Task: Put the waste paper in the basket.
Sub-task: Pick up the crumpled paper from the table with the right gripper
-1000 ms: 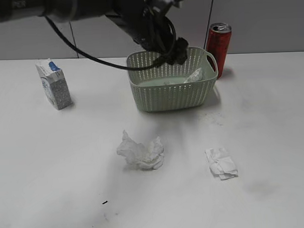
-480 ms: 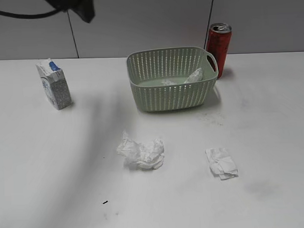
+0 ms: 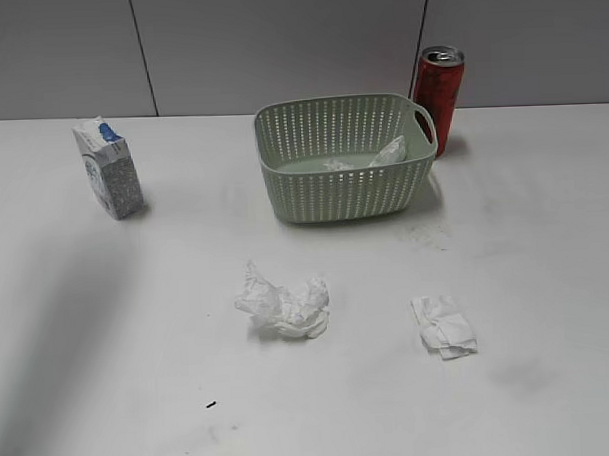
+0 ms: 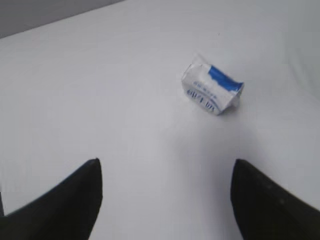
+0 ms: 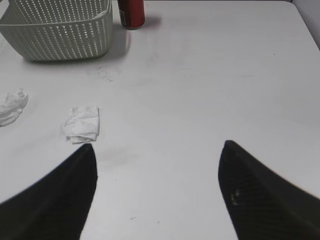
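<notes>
Nearest on the white table (image 3: 110, 375) sit two crumpled white tissue wads: a bulky one (image 3: 283, 306) mid-table and a small flattish one (image 3: 444, 325) to its right. They look feather-light and squashy, so I'd pinch each across its puffy middle (a grab at a loose edge might just unfold it). Further back, the pale green slotted plastic basket (image 3: 345, 190) holds a third wad (image 3: 387, 152), with a red drink can (image 3: 438, 85) just beside it.

Only the wrist views show the grippers: left gripper (image 4: 167, 200) spread wide above a white-and-blue speckled pack (image 4: 211, 90), right gripper (image 5: 157, 192) spread and empty.
</notes>
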{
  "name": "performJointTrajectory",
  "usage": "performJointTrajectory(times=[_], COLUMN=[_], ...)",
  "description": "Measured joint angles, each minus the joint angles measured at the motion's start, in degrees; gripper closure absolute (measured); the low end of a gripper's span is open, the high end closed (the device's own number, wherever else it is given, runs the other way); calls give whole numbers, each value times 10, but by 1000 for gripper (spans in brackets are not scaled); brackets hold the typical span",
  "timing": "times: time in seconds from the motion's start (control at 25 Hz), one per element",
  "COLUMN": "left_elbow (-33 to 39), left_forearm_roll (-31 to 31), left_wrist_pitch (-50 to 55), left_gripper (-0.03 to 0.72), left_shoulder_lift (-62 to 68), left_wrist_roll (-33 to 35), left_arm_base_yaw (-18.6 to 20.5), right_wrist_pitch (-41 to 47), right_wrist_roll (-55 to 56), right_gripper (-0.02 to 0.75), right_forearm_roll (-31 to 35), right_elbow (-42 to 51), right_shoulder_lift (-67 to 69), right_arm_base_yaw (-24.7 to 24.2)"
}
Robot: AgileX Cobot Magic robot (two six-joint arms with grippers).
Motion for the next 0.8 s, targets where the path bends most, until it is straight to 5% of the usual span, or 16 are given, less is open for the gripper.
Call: performJointTrajectory(times=[0.8], left_elbow=[543], left_forearm_roll=[-7], left_wrist_pitch=[-48], left_gripper=[98], left_shoulder_lift=[-551], left_wrist_roll=[0], left_arm_base_yaw=[13], right_wrist_pitch=[0], right_wrist_roll=[0], right_gripper=[166], right_forearm_roll=[-1], right_elbow=[0], right_shoulder_lift=[0], right_arm_base_yaw=[0])
